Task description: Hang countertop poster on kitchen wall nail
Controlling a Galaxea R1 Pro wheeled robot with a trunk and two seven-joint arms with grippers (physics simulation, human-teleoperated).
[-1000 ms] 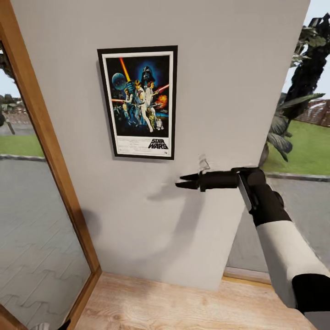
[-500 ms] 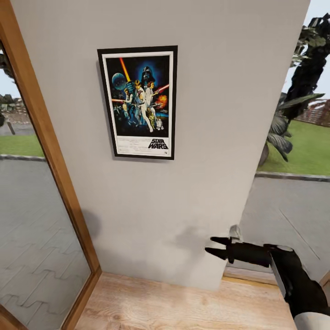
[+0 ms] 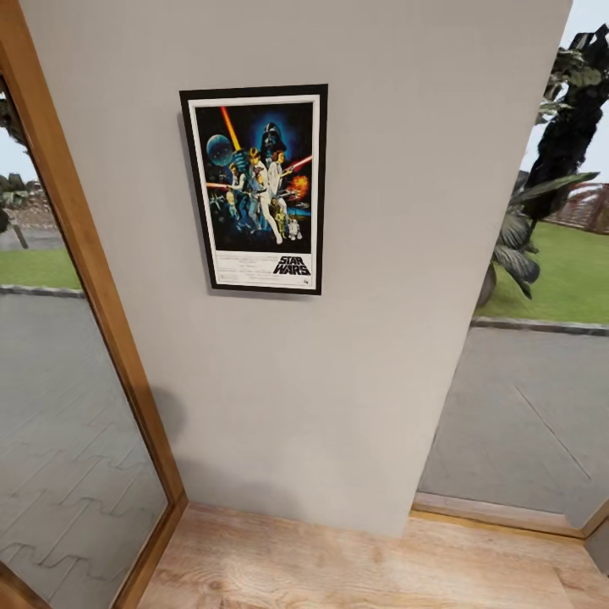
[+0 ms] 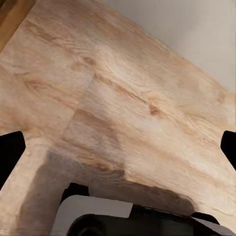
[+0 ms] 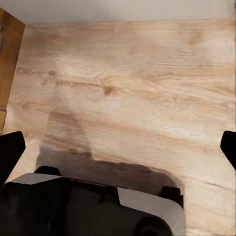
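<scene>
Since hung up already, flat on the grey wall (image 3: 406, 254), best to leave the poster (image 3: 254, 188) alone now. Good way to end the job: keep both arms low, well below the poster, pull back slowly, and never bump the black frame. Looks close to straight, maybe tipped a tiny bit, but hard to say from a head view that looks down at a slant. Below the poster, a strip of wood floor (image 3: 338, 567). Left of the poster, a window with a wood frame (image 3: 85, 254); right of the poster, more glass with grass and plants outside. Left gripper (image 4: 118, 147) aimed down at the floor, fingers (image 4: 10, 155) spread wide with nothing between. Right gripper (image 5: 118, 147) the same, fingers (image 5: 9, 152) far apart and holding nothing. Hidden behind the poster: the nail, so no telling how well hooked on. Cut off at the picture edges: most of each dark fingertip in both wrist views.
</scene>
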